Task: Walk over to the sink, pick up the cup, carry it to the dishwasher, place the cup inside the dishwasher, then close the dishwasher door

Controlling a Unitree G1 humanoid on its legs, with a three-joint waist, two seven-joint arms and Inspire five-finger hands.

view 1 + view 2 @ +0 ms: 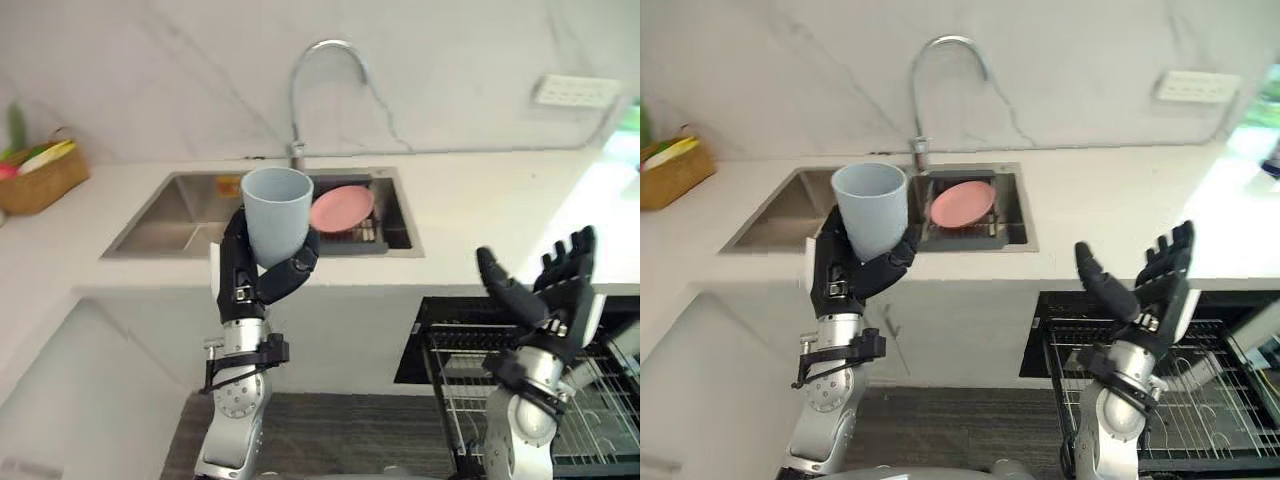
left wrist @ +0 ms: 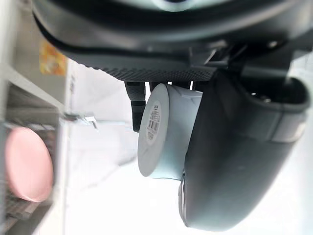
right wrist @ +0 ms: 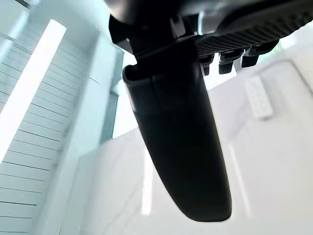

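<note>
Fingers (image 1: 290,275) of left hand (image 1: 262,272) curled round pale-blue cup (image 1: 276,213), upright, off counter. Right hand (image 1: 545,290) spread wide, holding nothing.

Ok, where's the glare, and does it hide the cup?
Left eye view: strong light washes out the countertop at far right, past the open right hand; the cup in the left hand is evenly lit. Left wrist view: very bright backdrop, yet the cup's base and the pink plate show plainly. Right wrist view: a bright streak beside the hand.

The left hand (image 1: 268,278) covers the lower part of the cup (image 1: 277,205).
</note>
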